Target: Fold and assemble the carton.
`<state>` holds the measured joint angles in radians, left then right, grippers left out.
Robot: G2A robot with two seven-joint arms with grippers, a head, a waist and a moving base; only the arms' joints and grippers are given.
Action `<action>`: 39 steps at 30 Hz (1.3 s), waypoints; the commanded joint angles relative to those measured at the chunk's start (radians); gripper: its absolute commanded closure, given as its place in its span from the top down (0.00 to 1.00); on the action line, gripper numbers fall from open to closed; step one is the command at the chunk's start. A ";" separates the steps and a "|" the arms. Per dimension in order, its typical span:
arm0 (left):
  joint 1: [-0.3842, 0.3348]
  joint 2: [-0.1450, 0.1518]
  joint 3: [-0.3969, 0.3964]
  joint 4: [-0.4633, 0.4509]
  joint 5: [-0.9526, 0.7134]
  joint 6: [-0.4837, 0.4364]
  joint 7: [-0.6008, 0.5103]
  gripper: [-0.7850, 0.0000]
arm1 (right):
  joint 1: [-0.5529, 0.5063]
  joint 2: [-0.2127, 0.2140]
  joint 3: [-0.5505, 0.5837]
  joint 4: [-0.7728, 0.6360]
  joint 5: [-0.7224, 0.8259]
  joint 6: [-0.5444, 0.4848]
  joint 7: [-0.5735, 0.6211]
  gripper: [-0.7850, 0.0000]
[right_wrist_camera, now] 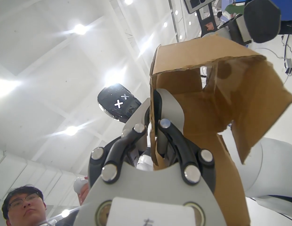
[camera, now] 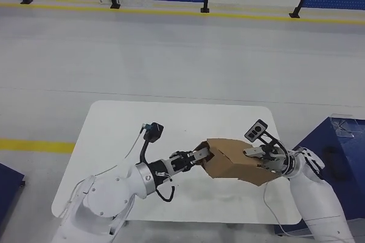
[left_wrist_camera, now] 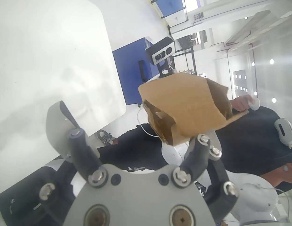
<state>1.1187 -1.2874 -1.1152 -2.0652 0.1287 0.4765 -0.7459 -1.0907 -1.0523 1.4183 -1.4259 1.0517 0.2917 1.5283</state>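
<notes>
Right end effector (right_wrist_camera: 153, 105) sits at three o'clock of the carton (camera: 231, 161), clamped on its wall. We see the carton held over the table's (camera: 140, 121) four o'clock part, with the left end effector (camera: 199, 153) spread wide at its nine o'clock end.

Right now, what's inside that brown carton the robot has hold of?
Inside the carton I see bare cardboard walls, folded flaps and one finger of the right claw, which pinches a wall. It looks empty otherwise; flaps cover the far end.

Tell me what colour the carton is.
Plain brown cardboard. The carton shows it best in the right wrist view.
</notes>
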 commanded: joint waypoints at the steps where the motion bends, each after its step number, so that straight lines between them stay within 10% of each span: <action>1: -0.010 0.000 0.004 0.019 -0.008 -0.001 -0.001 1.00 | -0.001 0.002 -0.003 -0.004 0.010 -0.002 0.002 0.00; 39: -0.039 0.009 0.039 0.114 -0.044 0.026 0.011 1.00 | -0.005 0.006 0.029 -0.036 0.041 -0.140 -0.049 0.00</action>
<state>1.0844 -1.2783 -1.0780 -1.9553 0.0861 0.5007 -0.7339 -1.0945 -1.0457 1.4469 -1.4620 1.0913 0.1565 1.4805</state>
